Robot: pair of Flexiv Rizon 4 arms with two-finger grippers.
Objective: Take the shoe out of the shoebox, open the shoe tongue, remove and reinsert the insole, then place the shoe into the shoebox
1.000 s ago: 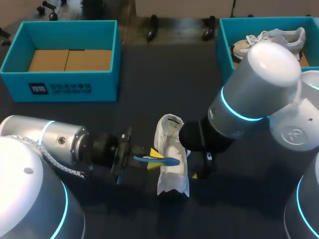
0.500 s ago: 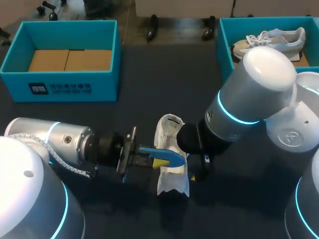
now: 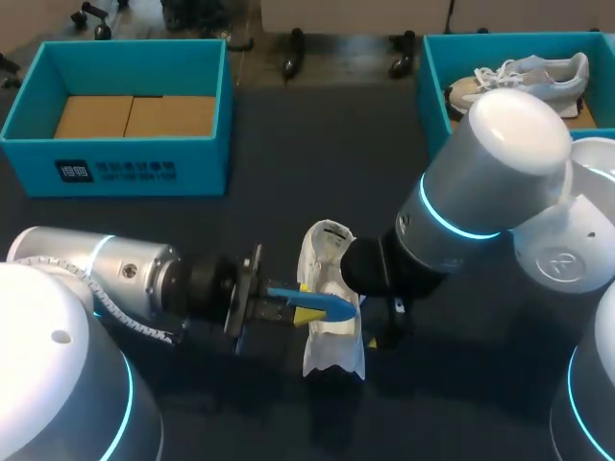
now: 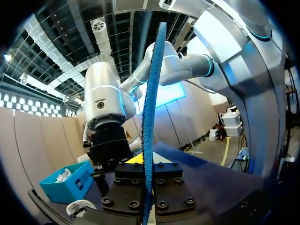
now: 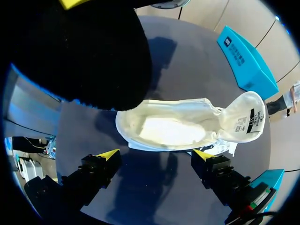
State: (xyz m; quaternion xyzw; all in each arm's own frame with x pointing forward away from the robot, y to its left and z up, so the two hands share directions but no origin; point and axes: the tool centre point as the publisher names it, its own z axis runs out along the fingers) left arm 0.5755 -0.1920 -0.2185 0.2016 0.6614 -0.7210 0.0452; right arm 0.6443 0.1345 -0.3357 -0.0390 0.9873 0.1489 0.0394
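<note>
Holding the blue insole (image 3: pixel 325 303) between its two fingers, the left gripper (image 3: pixel 291 309) is clamped on the thin sheet. In the left wrist view the insole (image 4: pixel 152 93) stands edge-on out of the left gripper (image 4: pixel 148 174). Its free end points over the mouth of the white shoe (image 3: pixel 333 346), which, I judge, is the right line for sliding it in.

The shoe sits on the dark tabletop (image 3: pixel 317 144) between the two arms. In the right wrist view its tongue (image 5: pixel 244 117) is folded back, so the pale inside of the shoe (image 5: pixel 171 126) is exposed. The right gripper (image 5: pixel 156 158) has its yellow tips wide apart, both along the same long side, just short of the shoe. I cannot tell if they touch it. It seems placed there to steady the shoe.

An empty blue shoebox (image 3: pixel 125 168) stands well apart at the far left. A second blue box (image 3: pixel 432 86) at the far right holds another shoe (image 3: pixel 528 75). The bulky right arm (image 3: pixel 490 182) hangs close over the shoe, so the room for the insole is narrow.
</note>
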